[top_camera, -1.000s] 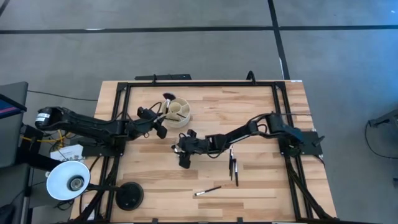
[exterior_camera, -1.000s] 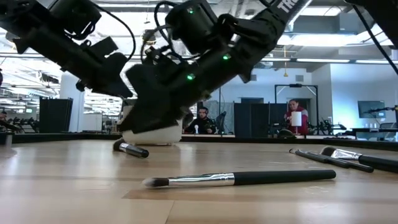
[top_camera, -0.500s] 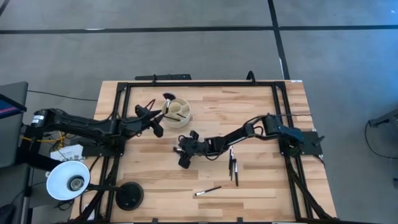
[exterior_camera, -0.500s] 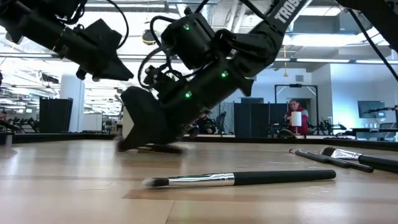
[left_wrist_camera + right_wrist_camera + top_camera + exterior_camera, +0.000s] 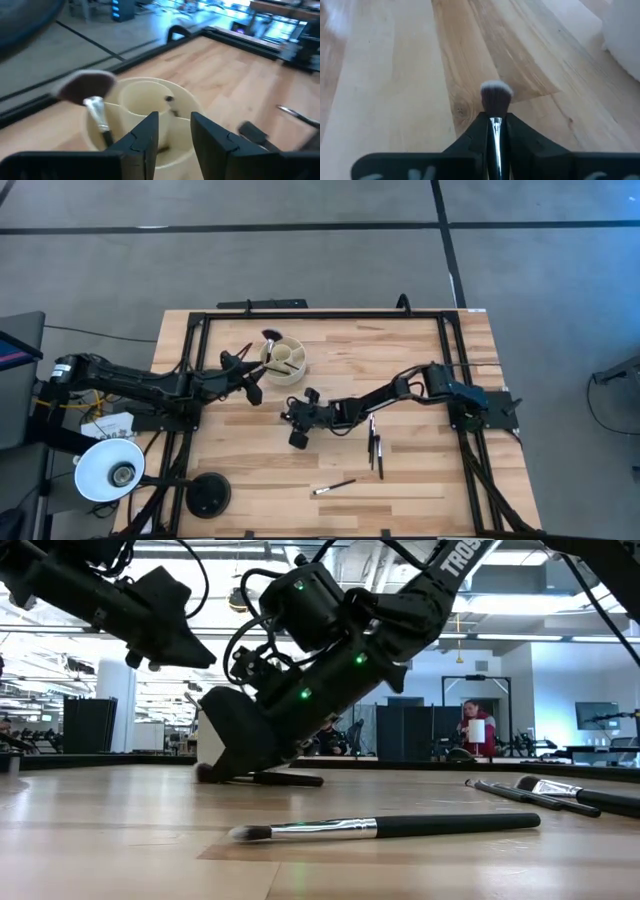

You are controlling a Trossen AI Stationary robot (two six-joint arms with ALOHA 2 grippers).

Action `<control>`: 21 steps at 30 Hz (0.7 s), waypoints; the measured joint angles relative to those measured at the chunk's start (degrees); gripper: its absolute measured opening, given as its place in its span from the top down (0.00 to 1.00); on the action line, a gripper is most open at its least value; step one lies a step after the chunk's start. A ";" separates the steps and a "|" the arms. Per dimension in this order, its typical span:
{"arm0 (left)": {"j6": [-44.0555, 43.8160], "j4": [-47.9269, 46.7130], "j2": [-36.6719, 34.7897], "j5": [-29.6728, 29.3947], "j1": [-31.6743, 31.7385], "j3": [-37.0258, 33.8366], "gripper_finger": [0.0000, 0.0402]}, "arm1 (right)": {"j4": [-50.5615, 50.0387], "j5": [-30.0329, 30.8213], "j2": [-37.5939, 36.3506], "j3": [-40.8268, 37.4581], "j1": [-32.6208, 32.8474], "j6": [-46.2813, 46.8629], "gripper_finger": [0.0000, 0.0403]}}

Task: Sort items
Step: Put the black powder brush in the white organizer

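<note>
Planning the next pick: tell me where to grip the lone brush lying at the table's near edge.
Grip the lone brush mid-handle, on the dark part behind its silvery ferrule, coming straight down with the fingers across its length. It lies flat with bare wood around it, and its soft tip would give under a pinch.

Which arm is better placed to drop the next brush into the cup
Right: the right gripper is already shut on a brush near the cream cup. The left gripper is open and empty.
</note>
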 joint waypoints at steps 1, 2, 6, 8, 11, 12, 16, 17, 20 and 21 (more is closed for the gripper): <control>-0.01 0.22 0.00 1.54 0.00 0.00 0.73 | -0.12 -0.31 -0.41 -0.09 0.02 -0.29 0.91; 0.00 0.45 0.00 3.23 0.00 0.00 0.73 | -0.92 -0.83 -1.22 -0.26 0.04 -0.42 0.91; 0.00 2.53 0.00 9.87 -0.02 0.00 0.73 | -0.53 -1.80 -6.68 -0.25 0.39 -3.25 0.89; -0.03 3.84 0.00 11.49 -0.02 0.00 0.73 | 0.07 -1.79 -10.32 -0.07 0.97 -6.22 0.87; -0.02 5.16 0.00 12.46 -0.26 0.00 0.73 | -0.61 -1.49 -16.59 -0.12 1.78 -12.22 0.88; -0.02 5.12 0.00 12.61 -0.43 0.00 0.73 | -0.67 -1.49 -19.00 -0.12 2.28 -13.95 0.89; 0.09 5.13 0.00 12.82 -1.57 0.00 0.73 | 0.40 -1.47 -28.63 -1.25 4.14 -21.49 0.91; 0.72 5.29 0.00 12.82 -1.87 0.00 0.73 | 1.07 -1.49 -30.50 -2.09 4.45 -22.97 0.91; 1.36 6.40 0.00 12.79 -3.04 0.00 0.73 | 4.58 -1.51 -35.12 -6.78 4.94 -26.48 0.89; 1.46 6.99 0.01 12.80 -3.47 0.00 0.73 | 6.87 -1.51 -36.38 -8.98 4.97 -26.85 0.88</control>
